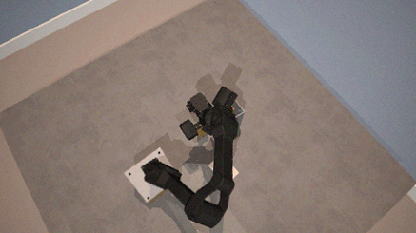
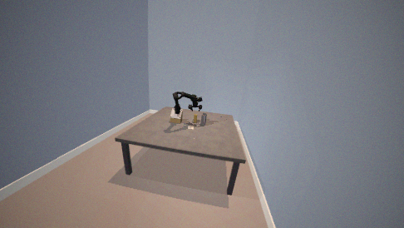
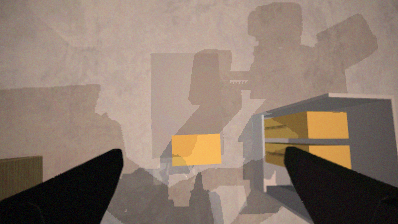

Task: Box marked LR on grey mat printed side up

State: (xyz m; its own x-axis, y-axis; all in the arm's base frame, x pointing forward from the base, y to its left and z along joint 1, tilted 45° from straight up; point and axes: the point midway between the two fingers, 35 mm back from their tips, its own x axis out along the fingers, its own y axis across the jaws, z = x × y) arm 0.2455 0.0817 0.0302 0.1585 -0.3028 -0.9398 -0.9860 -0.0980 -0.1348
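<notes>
One yellow box (image 2: 195, 118) (image 3: 196, 149) stands upright on the table outside the bin, its plain top end towards the wrist camera. No code is readable on it. The grey bin (image 2: 204, 119) (image 3: 372, 120) stands to its right in the wrist view. Two more yellow boxes, one (image 3: 327, 125) behind the other (image 3: 325, 153), stand in it, codes unreadable. My gripper (image 2: 196, 110) (image 3: 204, 155) is wide open and empty above the lone box, which shows between its fingers. I cannot tell the grey mat apart from the shadows.
A pale card (image 1: 234, 171) (image 2: 190, 127) lies on the table near the arm. The arm's base stands on a white-topped block (image 1: 137, 176) (image 2: 176, 121). In the wrist view the block's brown side (image 3: 20, 175) shows at the left edge. Arm shadows cross the tabletop.
</notes>
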